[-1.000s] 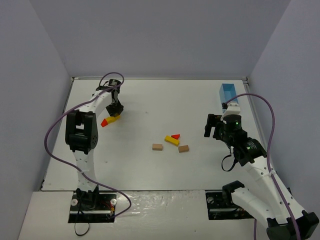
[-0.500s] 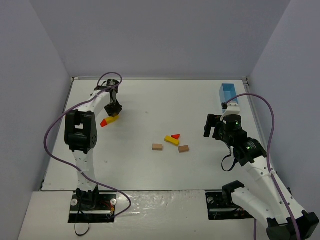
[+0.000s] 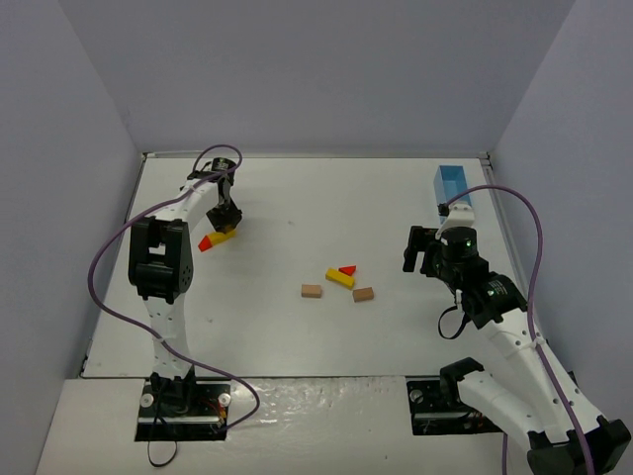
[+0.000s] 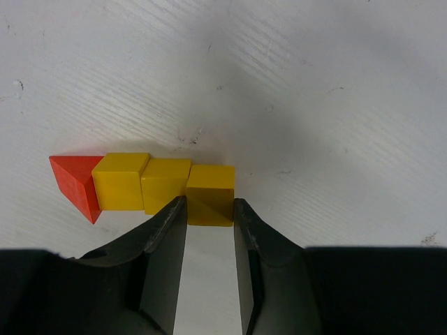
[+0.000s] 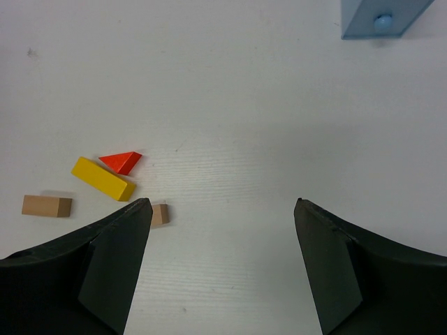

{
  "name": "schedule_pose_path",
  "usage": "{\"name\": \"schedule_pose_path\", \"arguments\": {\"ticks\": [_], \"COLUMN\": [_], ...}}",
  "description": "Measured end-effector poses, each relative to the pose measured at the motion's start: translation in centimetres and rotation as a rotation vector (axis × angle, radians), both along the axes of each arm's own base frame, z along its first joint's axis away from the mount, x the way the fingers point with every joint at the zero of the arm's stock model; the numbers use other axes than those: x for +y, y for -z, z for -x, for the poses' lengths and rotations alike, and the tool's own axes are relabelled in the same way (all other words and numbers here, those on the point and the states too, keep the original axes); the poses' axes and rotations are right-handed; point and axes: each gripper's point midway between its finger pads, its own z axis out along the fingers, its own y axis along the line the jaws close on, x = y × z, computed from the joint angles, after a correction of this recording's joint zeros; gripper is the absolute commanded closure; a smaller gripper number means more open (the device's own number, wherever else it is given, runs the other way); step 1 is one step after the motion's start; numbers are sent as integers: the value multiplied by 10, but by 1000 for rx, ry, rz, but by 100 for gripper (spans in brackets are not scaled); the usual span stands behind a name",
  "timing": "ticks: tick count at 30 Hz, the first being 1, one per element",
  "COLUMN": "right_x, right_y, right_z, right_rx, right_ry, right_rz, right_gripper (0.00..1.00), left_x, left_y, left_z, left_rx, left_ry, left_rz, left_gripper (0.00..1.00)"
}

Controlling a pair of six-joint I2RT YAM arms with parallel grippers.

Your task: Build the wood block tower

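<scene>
A flat row of blocks lies at the far left: a red wedge (image 4: 75,183) and three yellow blocks (image 4: 166,183). It shows in the top view as a red wedge (image 3: 207,242) with the yellow blocks (image 3: 226,236). My left gripper (image 4: 209,204) (image 3: 226,214) is shut on the right-end yellow block (image 4: 210,192), fingertips against its two sides. Mid-table lie a tan block (image 3: 313,291), a yellow bar (image 3: 339,278), a red wedge (image 3: 347,268) and a second tan block (image 3: 363,294). My right gripper (image 5: 222,202) (image 3: 413,249) is open and empty, to their right.
A light-blue box (image 3: 452,184) stands at the far right, also in the right wrist view (image 5: 380,17). Grey walls close the table on three sides. The left arm's purple cable (image 3: 213,155) loops above the left gripper.
The left gripper has shifted very slightly toward the back left by the yellow row. The right arm and the middle blocks have not moved.
</scene>
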Motion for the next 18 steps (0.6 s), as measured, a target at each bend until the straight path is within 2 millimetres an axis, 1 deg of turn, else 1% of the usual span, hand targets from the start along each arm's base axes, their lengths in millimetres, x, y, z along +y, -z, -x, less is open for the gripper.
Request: {"name": "schedule_pose_path", "arguments": {"ticks": [9, 13, 18], "right_x": [0, 1, 1], "right_y": [0, 1, 1], "right_z": [-1, -1, -1], "right_rx": [-2, 0, 1], "right_ry": [-1, -1, -1], "right_rz": [-1, -1, 0], "right_gripper": [20, 20, 20], "left_x": [0, 0, 0], "left_y": [2, 2, 2], "left_z": [2, 1, 2], "left_rx": [5, 4, 5], "left_ry": [0, 0, 1], "left_rz": [-1, -1, -1], "left_gripper": [69, 66, 66]}}
